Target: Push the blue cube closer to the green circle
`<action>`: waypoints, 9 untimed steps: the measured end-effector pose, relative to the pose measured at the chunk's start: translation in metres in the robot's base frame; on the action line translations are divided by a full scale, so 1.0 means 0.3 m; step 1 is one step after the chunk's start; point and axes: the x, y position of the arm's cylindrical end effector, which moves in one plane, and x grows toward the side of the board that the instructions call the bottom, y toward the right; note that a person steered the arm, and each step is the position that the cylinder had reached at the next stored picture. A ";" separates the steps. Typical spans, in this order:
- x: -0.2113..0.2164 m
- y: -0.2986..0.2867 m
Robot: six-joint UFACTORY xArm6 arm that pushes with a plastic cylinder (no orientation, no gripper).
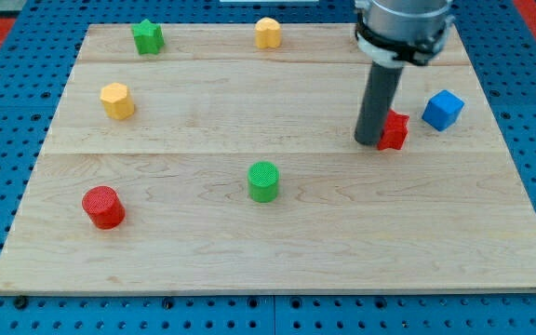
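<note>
The blue cube [443, 110] sits near the board's right edge, in the upper right. The green circle [263, 180] stands near the middle of the board, far to the cube's lower left. My tip [368, 141] rests on the board right of centre, touching the left side of a red block [394, 130]. The red block lies between my tip and the blue cube. The tip is well left of the cube and up and right of the green circle.
A green star block [147, 37] is at the top left, a yellow block [267, 33] at the top centre, a yellow hexagon block [117, 100] at the left and a red circle [103, 207] at the lower left. The wooden board [277, 251] lies on blue pegboard.
</note>
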 end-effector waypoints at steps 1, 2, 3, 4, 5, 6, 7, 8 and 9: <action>-0.014 -0.155; -0.200 -0.023; -0.238 0.290; 0.061 0.324; 0.131 0.295; -0.008 0.230; -0.118 0.431; 0.030 0.579; 0.221 0.278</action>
